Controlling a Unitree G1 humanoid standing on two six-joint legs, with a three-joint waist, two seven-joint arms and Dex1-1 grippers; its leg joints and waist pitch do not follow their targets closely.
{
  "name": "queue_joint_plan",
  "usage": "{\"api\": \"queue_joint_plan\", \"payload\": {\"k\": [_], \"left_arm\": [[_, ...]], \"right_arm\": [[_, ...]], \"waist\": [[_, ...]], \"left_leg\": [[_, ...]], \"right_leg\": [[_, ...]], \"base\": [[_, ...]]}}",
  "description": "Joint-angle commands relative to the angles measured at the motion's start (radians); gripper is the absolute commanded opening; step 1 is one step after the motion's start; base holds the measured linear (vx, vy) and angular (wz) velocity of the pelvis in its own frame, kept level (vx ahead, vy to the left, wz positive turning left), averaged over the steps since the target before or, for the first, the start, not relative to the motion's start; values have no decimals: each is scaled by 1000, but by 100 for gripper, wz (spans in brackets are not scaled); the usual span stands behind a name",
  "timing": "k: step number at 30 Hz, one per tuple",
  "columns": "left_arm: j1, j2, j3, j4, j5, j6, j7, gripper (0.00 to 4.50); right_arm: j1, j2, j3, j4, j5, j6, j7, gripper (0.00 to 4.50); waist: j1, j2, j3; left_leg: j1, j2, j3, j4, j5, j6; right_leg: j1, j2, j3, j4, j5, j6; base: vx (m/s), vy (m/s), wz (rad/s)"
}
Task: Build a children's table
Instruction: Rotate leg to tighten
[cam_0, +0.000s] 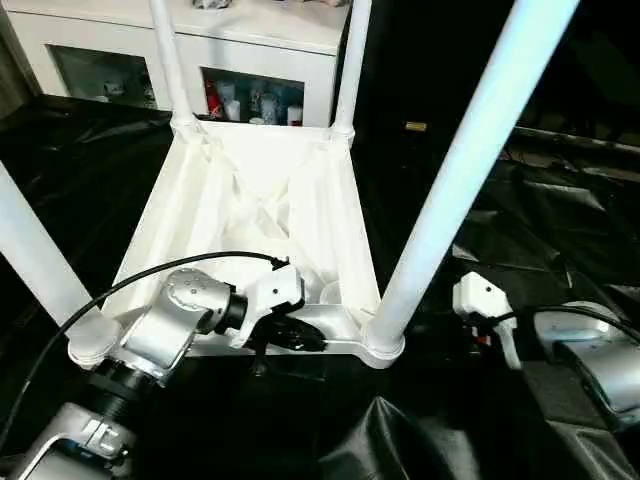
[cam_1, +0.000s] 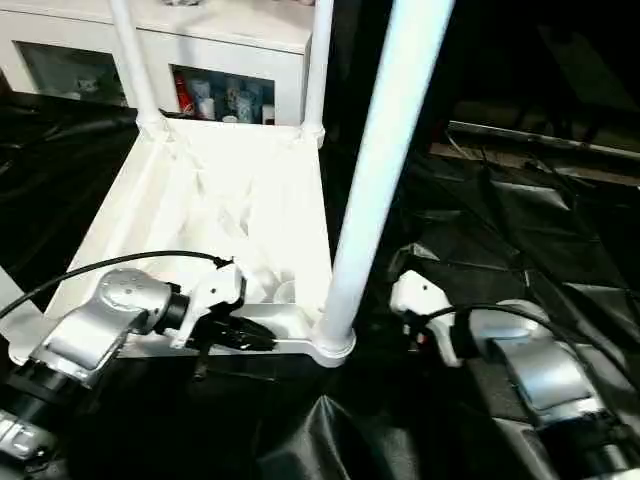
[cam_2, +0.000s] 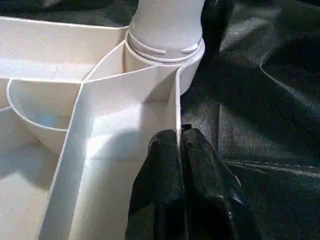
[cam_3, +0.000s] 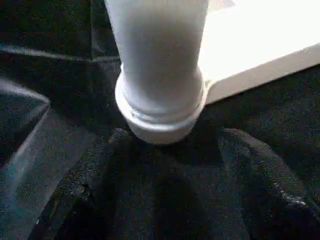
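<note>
The tabletop (cam_0: 250, 200) lies upside down on the black sheet (cam_0: 480, 400) in front of me, ribbed underside facing up, with all four legs (cam_0: 455, 180) standing in its round corner sockets. My left gripper (cam_2: 179, 145) is pinched narrow on the thin near rim wall of the tabletop, one black finger (cam_2: 160, 165) inside the recess and the other outside, just beside the near right corner socket (cam_2: 165, 50) that holds a leg. The shallow compartments between the ribs are bare white plastic, nothing lying in them as far as I can see. My right gripper (cam_3: 170, 145) hangs low over the black sheet with its two fingers spread wide, close in front of the base of that same near right leg, not touching it. Beyond the far edge stands a white cabinet (cam_0: 250, 50) with glass doors, small bottles and jars (cam_0: 250, 100) on its shelf, too small to tell apart.
</note>
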Motion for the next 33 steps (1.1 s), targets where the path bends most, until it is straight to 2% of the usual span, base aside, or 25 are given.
{"api": "queue_joint_plan", "payload": {"k": [1,4,5,6,8,10,14,15,16,17,18,20,22,23,25,26,27,28,30,31,32,33], "left_arm": [[9,0,3,-54,-44,-18,-47,0],[15,17,0,-73,-35,-31,-52,0],[19,34,-8,-75,-28,-70,-69,0],[19,34,-8,-75,-28,-70,-69,0],[30,58,-13,-92,-29,-85,-89,0],[41,83,-16,-115,-32,-91,-104,0],[53,96,-1,-128,-18,-129,-74,0],[54,96,3,-126,-13,-139,-63,28],[56,94,15,-125,-20,-157,-54,28],[64,105,28,-142,-32,-162,-58,45],[71,114,35,-157,-43,-162,-64,59],[101,130,69,-228,-95,-117,-69,63],[129,132,101,-276,-132,-89,-50,98],[144,125,124,-294,-146,-84,-24,98],[170,94,188,-317,-168,-74,64,101],[179,71,228,-319,-168,-67,131,109],[189,34,281,-309,-138,-74,251,140],[192,25,294,-306,-130,-76,282,140],[201,-59,371,-268,-54,-101,529,140],[209,-122,419,-249,17,-73,724,147],[220,-158,434,-245,68,-48,838,164],[239,-199,451,-245,99,-58,935,182]], "right_arm": [[26,-26,-41,-27,7,10,2,307],[67,-45,-73,-53,20,13,-7,307],[104,-63,-102,-68,34,17,-19,307],[104,-63,-102,-68,34,17,-19,307],[144,-74,-141,-80,48,19,-46,307],[165,-70,-174,-80,50,14,-86,307],[160,-40,-212,-55,26,6,-181,307],[157,-34,-218,-51,23,6,-197,310],[151,-19,-233,-42,18,17,-238,310],[146,3,-254,-34,14,22,-290,310],[145,17,-267,-32,13,25,-323,310],[147,64,-297,-43,24,48,-406,310],[152,104,-311,-63,28,62,-472,310],[155,128,-317,-74,26,74,-512,310],[160,172,-328,-95,9,93,-598,310],[158,196,-340,-105,-1,114,-647,310],[154,237,-366,-117,-11,151,-730,310],[153,248,-373,-120,-14,160,-752,310],[157,309,-407,-145,-8,171,-838,328],[162,350,-418,-166,-4,163,-883,338],[166,378,-419,-181,3,156,-905,345],[167,404,-412,-194,9,144,-920,345]], "waist": [[2,7,-50],[5,8,-53],[5,13,-52],[7,9,-51],[7,13,-52],[8,9,-52],[6,8,-51],[6,8,-50],[5,0,-52],[7,0,-54],[7,2,-55],[9,2,-55],[6,5,-52],[5,5,-51],[3,15,-52],[0,16,-51],[-3,14,-49],[-1,15,-51],[-4,13,-49],[-10,12,-48],[-11,10,-48],[-14,1,-48]], "left_leg": [[9,53,-20,-66,-224,44],[9,53,-19,-63,-205,51],[8,53,-20,-64,-198,56],[9,53,-18,-62,-204,60],[9,52,-19,-63,-204,58],[9,52,-19,-64,-214,53],[11,51,-18,-65,-222,41],[11,52,-19,-65,-226,37],[11,51,-17,-63,-226,35],[12,50,-17,-62,-219,34],[8,50,-18,-64,-207,27],[11,51,-17,-64,-201,23],[9,50,-16,-65,-212,16],[10,50,-16,-65,-220,14],[11,48,-17,-65,-250,-3],[11,48,-17,-65,-254,-7],[12,44,-17,-64,-282,-17],[14,44,-18,-63,-287,-22],[12,44,-19,-65,-294,-22],[13,47,-20,-62,-330,-31],[15,44,-22,-61,-336,-29],[9,41,-24,-62,-325,-20]], "right_leg": [[42,-69,59,-62,-235,-197],[43,-66,59,-54,-187,-211],[43,-65,57,-52,-176,-216],[43,-67,59,-56,-183,-212],[44,-68,58,-56,-199,-212],[44,-70,58,-60,-233,-203],[39,-69,57,-62,-263,-193],[38,-69,57,-63,-273,-188],[39,-69,57,-64,-283,-183],[38,-70,57,-62,-281,-182],[39,-71,57,-59,-277,-182],[38,-71,57,-55,-263,-188],[36,-67,57,-52,-265,-189],[35,-67,58,-55,-273,-187],[33,-65,58,-57,-307,-172],[33,-64,58,-57,-304,-170],[31,-62,56,-65,-349,-154],[30,-62,56,-65,-359,-147],[30,-59,56,-67,-374,-131],[26,-59,52,-71,-406,-112],[26,-62,50,-77,-434,-99],[28,-61,49,-80,-468,-68]], "base": [[0,0,0],[0,0,0],[0,0,0],[0,0,0],[0,0,0],[0,0,0],[0,0,0],[0,0,0],[0,0,0],[0,0,0],[0,0,0],[0,0,0],[0,0,0],[0,0,0],[0,0,0],[0,0,0],[0,0,0],[0,0,0],[0,0,0],[0,0,0],[0,0,0],[0,0,0]]}}
